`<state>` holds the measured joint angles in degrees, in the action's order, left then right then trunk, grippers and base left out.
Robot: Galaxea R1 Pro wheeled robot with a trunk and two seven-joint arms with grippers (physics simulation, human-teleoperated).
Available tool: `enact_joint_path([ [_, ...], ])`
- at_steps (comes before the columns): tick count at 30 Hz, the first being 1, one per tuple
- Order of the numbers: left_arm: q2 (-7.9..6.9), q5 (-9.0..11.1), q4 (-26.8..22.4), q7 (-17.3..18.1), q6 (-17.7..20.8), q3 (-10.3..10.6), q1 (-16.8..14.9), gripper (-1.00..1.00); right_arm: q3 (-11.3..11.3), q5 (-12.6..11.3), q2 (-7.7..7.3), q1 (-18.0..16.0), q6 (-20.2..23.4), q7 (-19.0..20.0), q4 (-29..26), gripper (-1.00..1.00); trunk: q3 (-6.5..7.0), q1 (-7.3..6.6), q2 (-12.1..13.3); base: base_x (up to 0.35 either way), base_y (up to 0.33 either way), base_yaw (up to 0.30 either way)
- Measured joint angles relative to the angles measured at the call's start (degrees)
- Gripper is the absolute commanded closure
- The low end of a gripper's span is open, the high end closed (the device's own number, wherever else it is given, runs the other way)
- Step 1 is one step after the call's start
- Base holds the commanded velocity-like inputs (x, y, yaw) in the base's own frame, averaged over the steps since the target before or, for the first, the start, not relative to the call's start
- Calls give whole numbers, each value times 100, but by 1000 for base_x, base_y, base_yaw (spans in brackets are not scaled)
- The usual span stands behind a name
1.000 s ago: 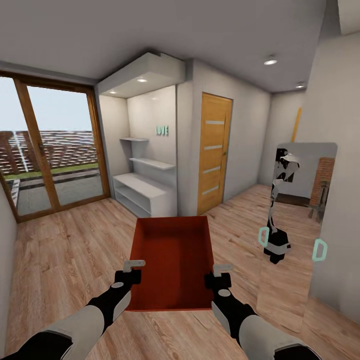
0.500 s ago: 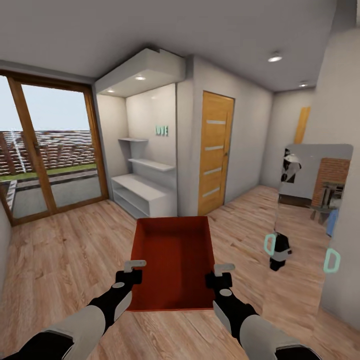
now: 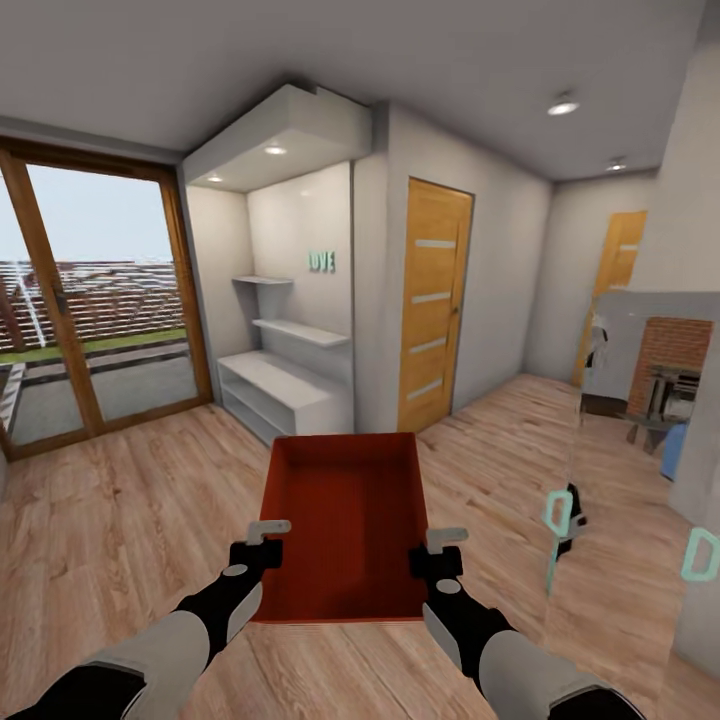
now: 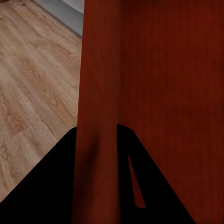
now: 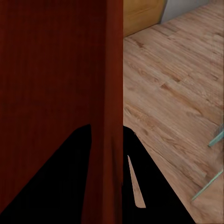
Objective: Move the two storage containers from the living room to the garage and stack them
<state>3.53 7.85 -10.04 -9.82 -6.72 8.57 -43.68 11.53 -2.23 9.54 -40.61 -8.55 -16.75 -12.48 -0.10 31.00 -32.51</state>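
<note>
Storage container [image 3: 345, 525], orange-red and open-topped, is carried level out in front of the robot over the wood-plank floor [image 3: 110, 520]. The left gripper [image 3: 268, 533] pinches its left wall and the right gripper [image 3: 446, 543] its right wall, fingers closed on the thin rims. It looks light but stiff, with slick walls. Beyond stand white shelves [image 3: 285, 385] and a wooden door [image 3: 433, 305].

Pale wood-plank floor [image 3: 120, 500] all over, white walls and ceiling with small recessed spotlights [image 3: 563, 107]. Big wood-framed glass door [image 3: 95, 300] on the left looks out on a fence and grass. Straight ahead there's a lit white alcove with shelves [image 3: 290, 330], then a honey-wood door [image 3: 435, 300]. Brick fireplace [image 3: 672, 345] reflected in a mirror off right.
</note>
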Motion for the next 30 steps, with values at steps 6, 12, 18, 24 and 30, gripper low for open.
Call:
enact_joint_path([
  [6,0,3,1,1,0,0,0,100,2,-2,0,0,4,0,-4,100,0,0,0,322,0,0],
  [12,1,-1,-4,0,32,-3,1,100,4,-7,-3,1,34,7,-13,100,0,0,0,321,0,0],
  [18,1,3,-4,-1,46,7,1,100,0,-9,-4,0,35,12,-3,100,0,0,0,321,0,0],
  [24,-1,9,-5,-3,49,16,1,100,1,-12,-2,1,35,8,-2,100,0,0,0,321,0,0],
  [30,0,-1,-1,-1,11,4,1,100,6,-13,-1,1,4,2,1,100,0,0,0,321,0,0],
])
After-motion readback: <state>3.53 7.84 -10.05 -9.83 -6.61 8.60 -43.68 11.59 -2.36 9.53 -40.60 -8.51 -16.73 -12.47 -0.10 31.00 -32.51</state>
